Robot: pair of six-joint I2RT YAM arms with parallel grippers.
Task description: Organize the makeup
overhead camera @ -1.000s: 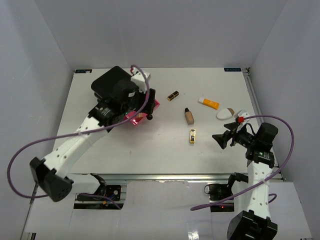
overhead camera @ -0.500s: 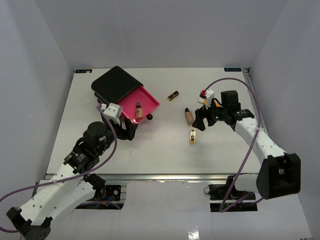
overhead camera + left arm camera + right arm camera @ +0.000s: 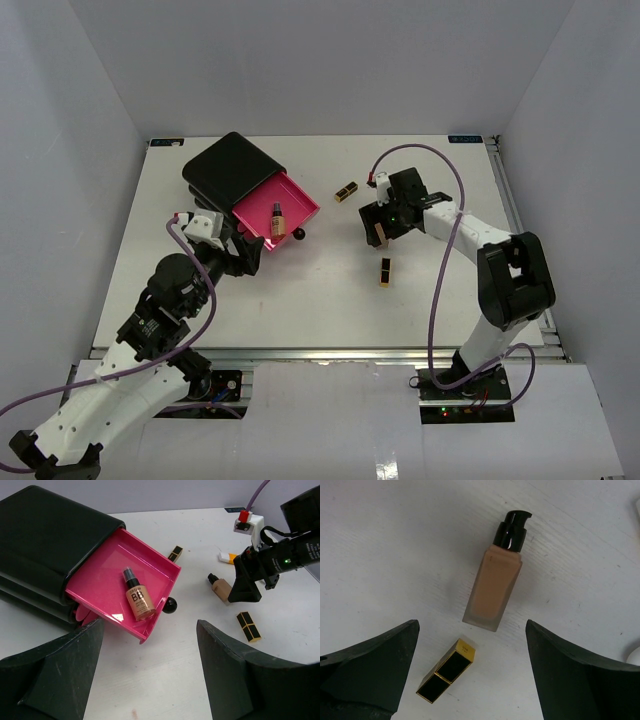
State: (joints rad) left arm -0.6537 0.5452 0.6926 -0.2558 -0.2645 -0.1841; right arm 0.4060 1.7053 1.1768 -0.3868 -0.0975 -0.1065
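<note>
The makeup lies scattered on the white table. One beige foundation bottle (image 3: 137,600) rests inside the open pink drawer (image 3: 102,587). A second foundation bottle (image 3: 495,587) lies flat right under my open right gripper (image 3: 471,626), its base between the fingertips and untouched. My right gripper (image 3: 378,228) covers most of that bottle from above. A black-and-gold lipstick (image 3: 446,671) lies beside it, also lipstick (image 3: 385,272). Another lipstick (image 3: 346,191) sits farther back. An orange tube (image 3: 226,556) shows behind the right gripper. My left gripper (image 3: 248,257) hovers open and empty just in front of the drawer.
The black box (image 3: 230,168) that holds the pink drawer stands at the back left. The drawer's round black knob (image 3: 171,605) sticks out toward the table's middle. The right arm (image 3: 470,232) stretches across the right side of the table.
My right arm swung in from the near right to above the foundation bottle at the centre. My left arm drew back from the box, uncovering the open drawer with a bottle in it.
</note>
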